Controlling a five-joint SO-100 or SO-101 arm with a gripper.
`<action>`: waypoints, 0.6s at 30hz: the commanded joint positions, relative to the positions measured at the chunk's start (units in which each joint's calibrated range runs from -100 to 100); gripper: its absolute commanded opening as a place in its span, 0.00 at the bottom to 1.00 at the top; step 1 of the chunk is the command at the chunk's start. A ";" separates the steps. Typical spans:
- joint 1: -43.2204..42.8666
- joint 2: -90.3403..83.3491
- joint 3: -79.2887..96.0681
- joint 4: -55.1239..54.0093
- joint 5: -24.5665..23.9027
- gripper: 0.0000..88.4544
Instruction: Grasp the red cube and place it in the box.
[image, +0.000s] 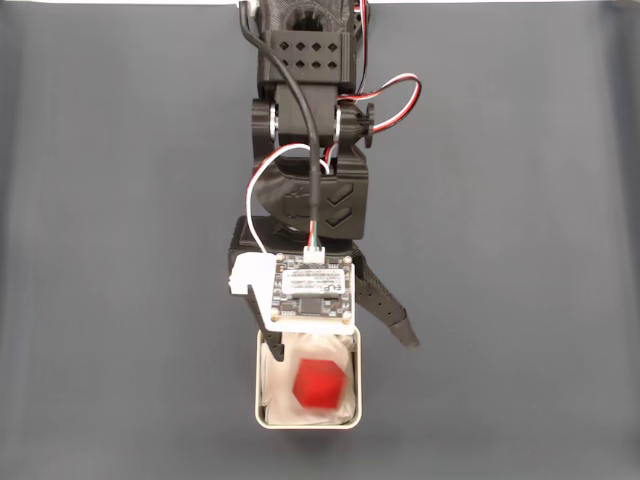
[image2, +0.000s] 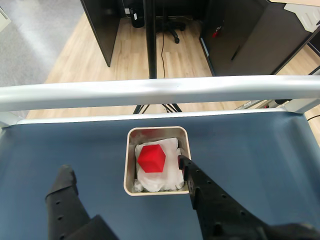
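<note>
- The red cube (image2: 151, 158) lies inside the box (image2: 131, 165), on the white wrinkled paper lining (image2: 167, 172), just below the middle of the wrist view; in the fixed view the cube (image: 320, 385) sits low in the frame, slightly blurred, within the cream rim.
- The pincer (image2: 122, 172) is spread wide and holds nothing: in the wrist view one finger tip is at lower left over the dark bench (image2: 250, 150), the other reaches up from lower right to the box's right wall.
- Neither finger touches the cube; whether the right finger touches the rim, I cannot tell.
- In the fixed view the arm (image: 310, 190) comes down from the top centre, with its camera board (image: 313, 290) just above the box.
- Judged from this, the placing step looks finished: cube released, resting in its container.
- The next move likely calls for lifting the pincer straight up and away, keeping the right finger from catching the rim and dragging the box.
</note>
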 joint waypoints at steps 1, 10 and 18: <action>0.65 -2.89 -0.21 -1.50 -0.24 0.57; 0.72 -3.07 -0.21 -2.07 -0.24 0.59; 0.72 -3.59 0.70 -2.81 -0.10 0.59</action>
